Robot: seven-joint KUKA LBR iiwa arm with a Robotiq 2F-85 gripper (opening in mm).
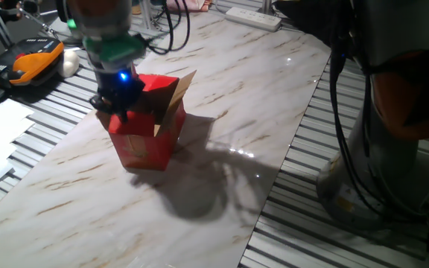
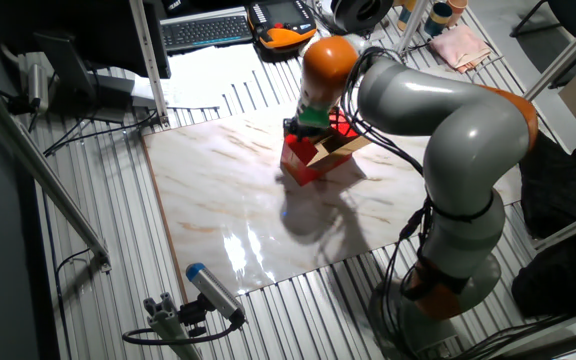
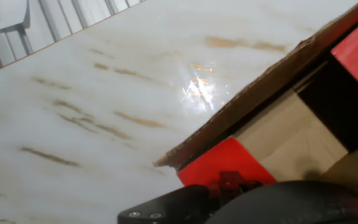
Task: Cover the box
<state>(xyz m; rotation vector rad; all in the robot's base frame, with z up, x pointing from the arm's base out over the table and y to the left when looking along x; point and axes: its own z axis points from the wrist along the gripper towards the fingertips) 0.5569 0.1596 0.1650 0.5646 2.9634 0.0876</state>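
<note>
Nearest the hand camera, at the lower edge, the dark gripper (image 3: 229,186) is seen; whether it is spread cannot be told. Just right of it, right of centre on the marbled table (image 1: 259,89), the box (image 1: 146,138) is found: light, thin cardboard, easily crushed, best pushed at a raised flap (image 1: 176,97).

The marble-patterned tabletop (image 1: 222,97) is carrying one thing. The red box (image 1: 146,141) is sitting on it, directly beneath the gripper (image 1: 119,100).
</note>
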